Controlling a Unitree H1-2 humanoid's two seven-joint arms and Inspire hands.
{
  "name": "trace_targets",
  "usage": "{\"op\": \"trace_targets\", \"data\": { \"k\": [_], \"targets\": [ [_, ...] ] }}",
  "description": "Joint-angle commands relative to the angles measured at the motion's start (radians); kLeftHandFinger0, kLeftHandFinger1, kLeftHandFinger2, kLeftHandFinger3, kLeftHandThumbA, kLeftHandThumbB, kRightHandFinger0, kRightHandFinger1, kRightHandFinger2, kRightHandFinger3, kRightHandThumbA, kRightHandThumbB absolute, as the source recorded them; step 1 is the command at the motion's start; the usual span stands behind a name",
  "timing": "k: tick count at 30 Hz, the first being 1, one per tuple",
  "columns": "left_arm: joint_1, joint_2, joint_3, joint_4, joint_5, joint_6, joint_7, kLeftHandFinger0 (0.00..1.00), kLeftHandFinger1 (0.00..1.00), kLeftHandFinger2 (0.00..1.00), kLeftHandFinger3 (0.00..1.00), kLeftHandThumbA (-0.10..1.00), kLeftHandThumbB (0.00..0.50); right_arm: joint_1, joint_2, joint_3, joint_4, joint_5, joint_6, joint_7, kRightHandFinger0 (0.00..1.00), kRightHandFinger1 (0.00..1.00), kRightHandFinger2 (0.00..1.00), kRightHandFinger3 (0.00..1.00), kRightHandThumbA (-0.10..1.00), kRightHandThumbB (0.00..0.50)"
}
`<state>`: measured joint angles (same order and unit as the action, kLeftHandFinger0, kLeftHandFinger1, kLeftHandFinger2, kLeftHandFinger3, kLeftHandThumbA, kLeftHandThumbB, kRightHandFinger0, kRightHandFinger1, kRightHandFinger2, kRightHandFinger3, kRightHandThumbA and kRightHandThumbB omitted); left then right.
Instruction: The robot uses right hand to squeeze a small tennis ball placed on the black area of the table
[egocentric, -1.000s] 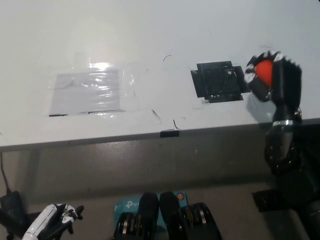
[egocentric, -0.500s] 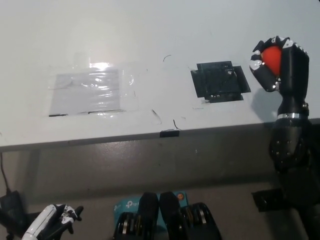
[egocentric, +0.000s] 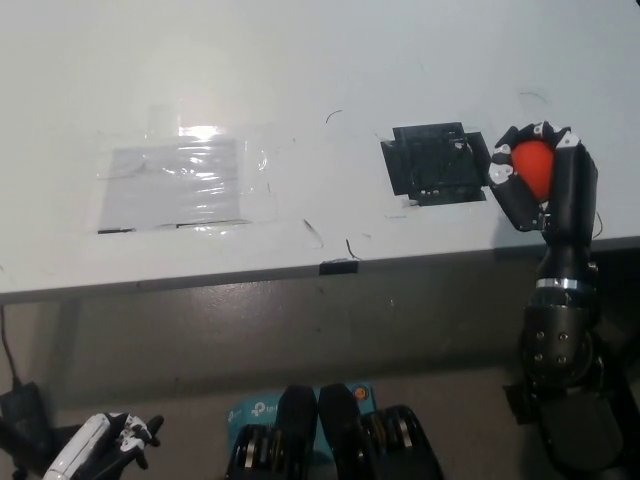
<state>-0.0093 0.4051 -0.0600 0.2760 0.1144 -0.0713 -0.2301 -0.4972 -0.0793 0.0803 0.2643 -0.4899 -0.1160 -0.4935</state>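
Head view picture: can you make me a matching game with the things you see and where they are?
Things:
1. red-orange ball
2. black patch
3. left robot hand
4. shiny clear tape patch

Places:
A. low at the picture's bottom left, below the table edge
B. on the white table, left part
C. inside the closed black right robot hand
D. on the table, just left of the right robot hand

Pairs: 1-C, 2-D, 3-A, 4-B

We can read only one mark: "tp-link" in white on the teal box (egocentric: 243, 411) on the floor, near the bottom edge, left of centre. We find no other legible writing anywhere.
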Motion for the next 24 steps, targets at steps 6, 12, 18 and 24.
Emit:
{"op": "trace_targets", "data": {
  "k": [6,12,18,24],
  "targets": [
    [0.006,0.021,0.012,-0.01,-0.001,-0.022,0.0,0.15,0.1,0.26,0.41,0.73,0.462,-0.027,-0.003,-0.012,-0.029,0.002,-0.041,-0.004,0.0,0.01,0.34,0.26,-0.1,0.254],
    [0.005,0.022,0.006,-0.009,0.007,-0.029,0.002,0.14,0.12,0.28,0.4,0.75,0.46,-0.048,-0.016,-0.013,0.006,0.01,-0.068,-0.005,0.0,0.0,0.33,0.26,-0.1,0.24],
    [0.0,0.025,0.004,0.001,0.011,-0.037,0.002,0.11,0.08,0.25,0.39,0.75,0.446,-0.091,-0.058,0.032,0.043,-0.004,0.014,0.121,0.0,0.01,0.41,0.33,-0.1,0.21],
    [0.002,0.021,0.006,0.0,0.003,-0.035,-0.001,0.17,0.1,0.25,0.36,0.73,0.461,-0.165,-0.128,0.128,0.106,-0.037,0.196,0.34,0.0,0.22,0.6,0.43,-0.1,0.044]
  ]
}}
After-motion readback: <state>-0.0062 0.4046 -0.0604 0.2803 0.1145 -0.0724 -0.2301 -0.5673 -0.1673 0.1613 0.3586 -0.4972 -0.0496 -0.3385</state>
